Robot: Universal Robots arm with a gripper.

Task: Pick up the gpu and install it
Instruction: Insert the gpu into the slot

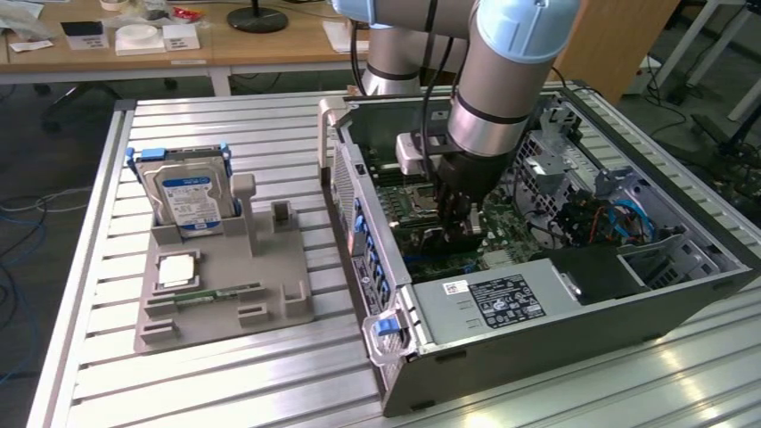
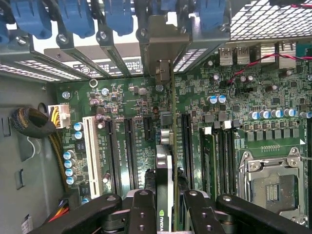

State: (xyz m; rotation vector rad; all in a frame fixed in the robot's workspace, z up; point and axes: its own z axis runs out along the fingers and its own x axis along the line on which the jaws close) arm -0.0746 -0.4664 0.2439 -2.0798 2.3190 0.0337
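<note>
My gripper [image 1: 457,227] reaches down into the open computer case [image 1: 571,343], over the motherboard [image 2: 263,97]. It is shut on the gpu [image 2: 165,161], a thin card seen edge-on between the two black fingers [image 2: 142,212]. The card stands upright along an expansion slot, between the black slots on either side. Its silver bracket end [image 2: 163,51] lies against the case's rear slot openings. Whether the card's edge is fully down in the slot is hidden. In the exterior view the gpu [image 1: 443,239] shows as a dark piece under the gripper.
A grey fixture [image 1: 226,294] on the slatted table holds a hard drive [image 1: 191,201], a memory stick [image 1: 220,292] and a chip [image 1: 178,269]. Inside the case are the power supply [image 1: 505,299], a white slot [image 2: 90,156], the CPU socket [image 2: 275,187] and blue latches [image 2: 78,17].
</note>
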